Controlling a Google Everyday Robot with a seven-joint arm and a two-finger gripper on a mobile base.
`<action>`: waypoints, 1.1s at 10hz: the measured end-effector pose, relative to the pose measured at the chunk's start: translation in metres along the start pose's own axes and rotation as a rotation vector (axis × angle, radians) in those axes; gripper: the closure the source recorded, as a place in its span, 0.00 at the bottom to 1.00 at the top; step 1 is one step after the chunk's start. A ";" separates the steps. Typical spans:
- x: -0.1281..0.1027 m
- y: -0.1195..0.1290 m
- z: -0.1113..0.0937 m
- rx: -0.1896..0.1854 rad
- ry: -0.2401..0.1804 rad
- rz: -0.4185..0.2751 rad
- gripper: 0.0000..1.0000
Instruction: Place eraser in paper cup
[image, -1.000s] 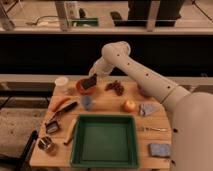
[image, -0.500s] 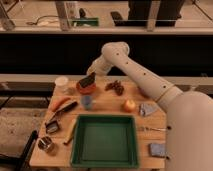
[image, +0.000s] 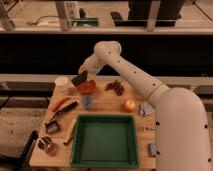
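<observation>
My gripper (image: 82, 72) is at the back left of the table, above the red bowl (image: 87, 88). It is shut on the eraser (image: 79, 79), a small flat black block held in the air between the red bowl and the paper cup. The paper cup (image: 62, 83) is white and stands upright at the table's back left corner, a little to the left of the eraser and lower.
A small blue cup (image: 87, 102) stands in front of the red bowl. A green tray (image: 105, 159) fills the front middle. A black-handled knife, an orange-red curved thing and a metal cup (image: 46, 144) lie at the left. Dark fruit (image: 116, 87), a yellow fruit (image: 129, 105) and blue pads (image: 146, 109) lie at the right.
The gripper has carried the eraser left, from over the red bowl towards the paper cup.
</observation>
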 end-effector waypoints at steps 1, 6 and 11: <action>-0.002 -0.005 0.004 0.005 -0.005 -0.018 1.00; -0.016 -0.030 0.020 0.031 -0.043 -0.088 1.00; -0.028 -0.057 0.044 0.055 -0.087 -0.145 1.00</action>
